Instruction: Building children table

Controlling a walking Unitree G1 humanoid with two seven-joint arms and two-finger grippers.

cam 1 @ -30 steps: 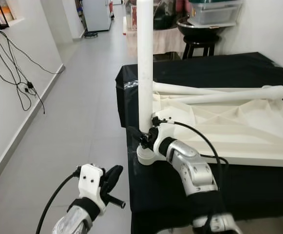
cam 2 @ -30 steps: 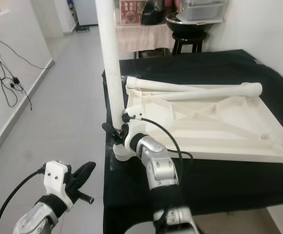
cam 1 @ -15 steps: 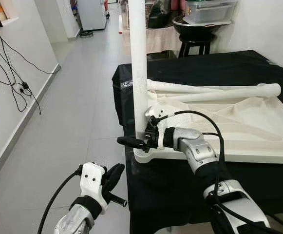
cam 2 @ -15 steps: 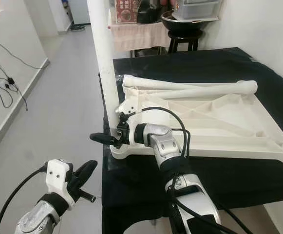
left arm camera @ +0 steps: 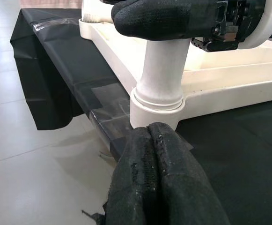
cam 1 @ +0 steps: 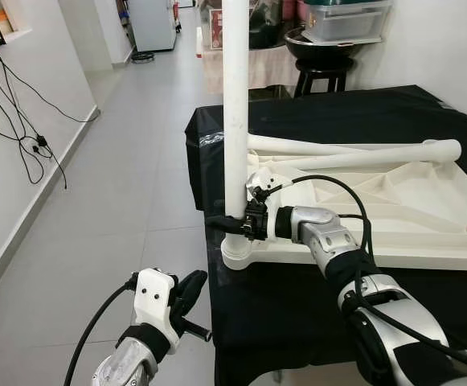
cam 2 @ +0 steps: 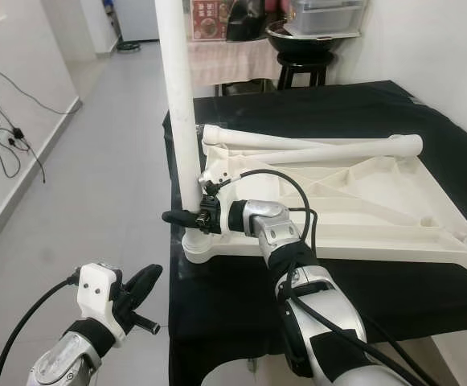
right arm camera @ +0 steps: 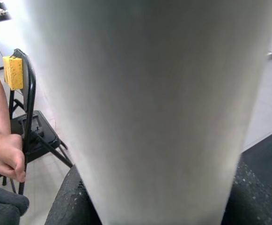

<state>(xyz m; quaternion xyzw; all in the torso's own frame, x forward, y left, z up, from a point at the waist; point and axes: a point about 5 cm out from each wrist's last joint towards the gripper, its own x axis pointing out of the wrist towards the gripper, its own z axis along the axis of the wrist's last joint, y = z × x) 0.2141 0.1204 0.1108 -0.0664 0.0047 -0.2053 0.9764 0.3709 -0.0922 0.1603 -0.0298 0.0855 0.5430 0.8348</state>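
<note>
Black cloth under white tabletop; grey tiled floor.

The upright leg is running off the picture's top edge, its upper end unseen. It is hiding part of the right gripper's fingers. The tabletop's near right corner is getting cut off.

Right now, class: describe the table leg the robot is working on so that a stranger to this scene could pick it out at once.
Start at the black-covered table, where a white tabletop lies upside down. At its near left corner a white leg stands upright in its socket, with the right gripper around its base. The other two white legs lie flat across the tabletop's far edge.
</note>
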